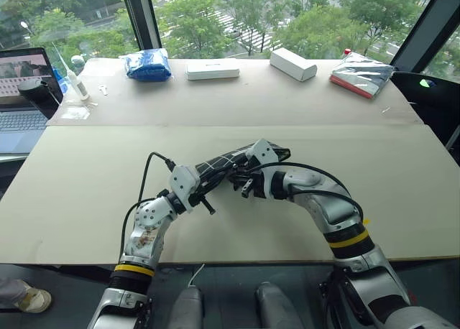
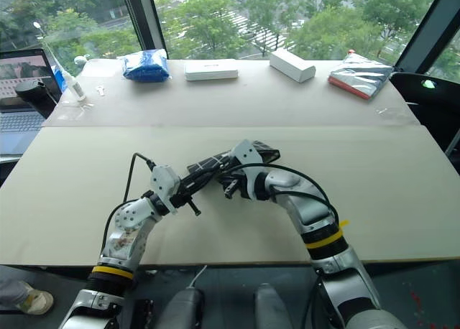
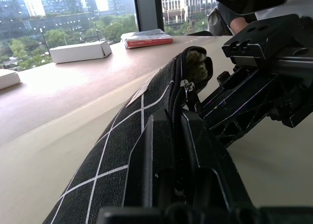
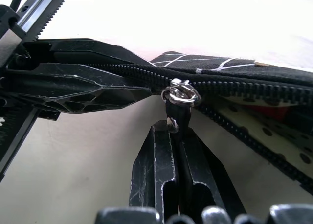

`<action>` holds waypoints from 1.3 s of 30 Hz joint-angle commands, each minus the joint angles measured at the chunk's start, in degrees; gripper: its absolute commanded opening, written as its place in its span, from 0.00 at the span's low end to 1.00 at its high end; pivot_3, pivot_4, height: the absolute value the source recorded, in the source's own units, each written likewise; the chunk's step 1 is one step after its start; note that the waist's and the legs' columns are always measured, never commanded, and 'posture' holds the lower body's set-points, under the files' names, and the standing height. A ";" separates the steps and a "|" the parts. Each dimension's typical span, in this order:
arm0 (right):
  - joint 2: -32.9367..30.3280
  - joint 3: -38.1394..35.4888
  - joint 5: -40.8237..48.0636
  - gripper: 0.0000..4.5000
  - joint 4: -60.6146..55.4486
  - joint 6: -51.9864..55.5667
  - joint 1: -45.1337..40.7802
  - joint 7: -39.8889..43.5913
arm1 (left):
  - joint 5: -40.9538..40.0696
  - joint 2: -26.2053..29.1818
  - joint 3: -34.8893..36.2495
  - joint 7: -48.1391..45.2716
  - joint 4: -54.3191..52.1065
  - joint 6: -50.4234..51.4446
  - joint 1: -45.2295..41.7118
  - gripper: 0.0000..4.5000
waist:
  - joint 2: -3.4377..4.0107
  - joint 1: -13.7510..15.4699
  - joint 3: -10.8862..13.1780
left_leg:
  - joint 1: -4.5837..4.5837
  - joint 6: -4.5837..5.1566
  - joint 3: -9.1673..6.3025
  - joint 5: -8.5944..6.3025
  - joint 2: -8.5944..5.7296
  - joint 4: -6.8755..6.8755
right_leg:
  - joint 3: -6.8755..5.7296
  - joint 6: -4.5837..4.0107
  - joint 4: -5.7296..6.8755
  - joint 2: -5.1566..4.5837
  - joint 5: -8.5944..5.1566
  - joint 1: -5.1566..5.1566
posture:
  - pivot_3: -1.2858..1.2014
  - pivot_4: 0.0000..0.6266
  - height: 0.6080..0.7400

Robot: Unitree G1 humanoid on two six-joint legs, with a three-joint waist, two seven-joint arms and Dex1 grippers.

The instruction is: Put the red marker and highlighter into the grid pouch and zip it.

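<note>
The grid pouch [image 1: 224, 161], black with white lines, hangs just above the table between both grippers. My left gripper [image 1: 204, 186] is shut on the pouch's near end along the zip line [image 3: 175, 136]. My right gripper [image 4: 177, 132] is shut on the black zipper pull strap just below the metal slider [image 4: 181, 94]. Beyond the slider the zip gapes open, and a bit of red [image 4: 274, 111] shows inside, which may be the red marker. The highlighter is hidden.
Along the table's far edge lie a blue bag [image 1: 148, 65], two white boxes [image 1: 213, 70] [image 1: 292, 63] and a silver and red packet [image 1: 361, 76]. A laptop [image 1: 21, 92] and a white bottle [image 1: 75, 85] stand at the far left.
</note>
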 commanded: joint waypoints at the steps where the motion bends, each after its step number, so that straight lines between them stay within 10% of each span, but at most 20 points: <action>1: -2.13 -2.26 1.34 0.01 -4.60 0.52 1.02 1.46 | -0.31 -0.08 0.16 0.37 -1.49 -0.13 -0.62 0.00 | 0.00 0.02 0.00 | -0.01 0.00 0.00 0.00 0.00 0.00 | 0.00 0.00 -0.01 0.00 0.00 0.00 | 0.52 0.24 1.00; 18: -21.89 -13.22 -4.55 0.01 6.77 -6.26 4.08 0.62 | -0.50 -0.19 -0.37 -0.29 -1.05 -0.39 -0.32 0.00 | -0.01 -0.15 0.01 | -0.02 0.01 0.04 0.00 -0.02 -0.06 | 0.04 0.03 -0.15 -0.01 0.01 0.02 | 0.52 0.24 1.00; 30: -21.79 -16.04 6.32 0.89 0.33 1.66 7.70 9.95 | -0.30 -1.09 -1.32 -1.78 0.24 -1.52 -0.82 0.00 | -0.01 0.07 0.01 | -0.04 0.00 0.04 0.00 -0.03 -0.02 | 0.04 0.03 -0.15 -0.03 0.01 0.04 | 0.52 0.24 1.00; 39: -35.71 -30.28 10.78 0.89 -0.27 -6.77 19.34 22.95 | -0.73 0.14 -3.02 -8.59 1.57 -4.04 -3.34 0.00 | 0.00 0.59 0.02 | -0.04 0.01 0.05 -0.01 -0.06 -0.02 | 0.03 0.11 -0.20 -0.05 -0.03 0.07 | 0.52 0.24 1.00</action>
